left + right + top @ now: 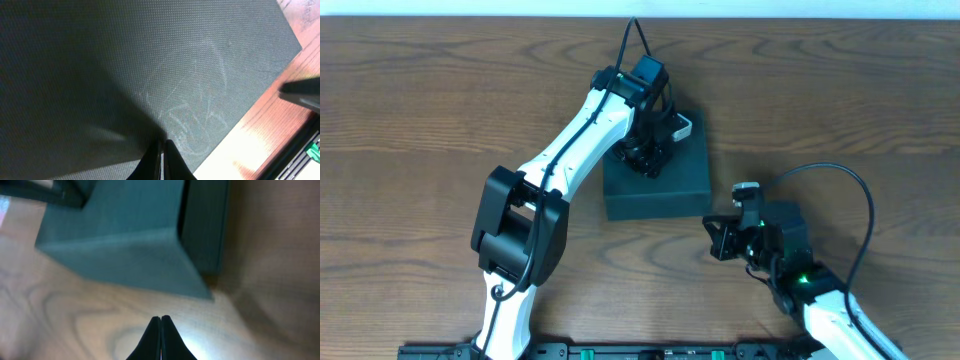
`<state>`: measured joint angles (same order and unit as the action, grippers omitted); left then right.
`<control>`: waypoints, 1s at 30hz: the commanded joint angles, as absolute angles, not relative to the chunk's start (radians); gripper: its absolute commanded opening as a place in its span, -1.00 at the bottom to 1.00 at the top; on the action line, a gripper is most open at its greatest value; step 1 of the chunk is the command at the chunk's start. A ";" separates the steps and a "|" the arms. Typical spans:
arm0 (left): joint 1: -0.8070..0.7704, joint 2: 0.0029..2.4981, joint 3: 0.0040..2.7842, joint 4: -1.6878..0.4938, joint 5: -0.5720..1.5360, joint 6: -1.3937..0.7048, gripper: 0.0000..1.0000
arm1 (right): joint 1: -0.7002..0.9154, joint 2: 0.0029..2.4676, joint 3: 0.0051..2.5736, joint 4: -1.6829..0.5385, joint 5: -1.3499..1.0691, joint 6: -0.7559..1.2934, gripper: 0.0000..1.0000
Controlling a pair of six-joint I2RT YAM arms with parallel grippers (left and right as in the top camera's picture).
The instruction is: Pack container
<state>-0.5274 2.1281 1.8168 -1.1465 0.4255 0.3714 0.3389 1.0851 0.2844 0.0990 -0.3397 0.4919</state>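
The container (665,180) is a dark teal-black square box lying closed at the table's middle. My left gripper (645,158) is shut, empty, and pressed down on its lid. In the left wrist view the matte lid (150,65) fills the frame, with the shut fingertips (163,142) on it. My right gripper (717,240) hangs shut and empty over the wood just right of the box's front right corner. The right wrist view shows that box corner (165,255) ahead of the shut right gripper (160,318).
A small white object (682,125) shows at the box's far right corner beside the left wrist. Brown wooden table (420,130) surrounds the box on all sides. A black rail (620,351) runs along the front edge.
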 commanded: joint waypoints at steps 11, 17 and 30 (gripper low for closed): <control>-0.539 2.147 1.790 -1.152 0.393 0.389 -0.89 | 0.355 1.418 0.281 0.476 -0.350 0.617 -0.97; -0.539 2.147 1.790 -1.152 0.393 0.389 -0.89 | 0.355 1.417 0.285 0.484 -0.418 0.617 -0.97; -0.529 1.825 1.790 -1.171 0.334 0.291 -0.88 | 0.354 1.035 0.321 0.147 -0.579 0.611 -0.96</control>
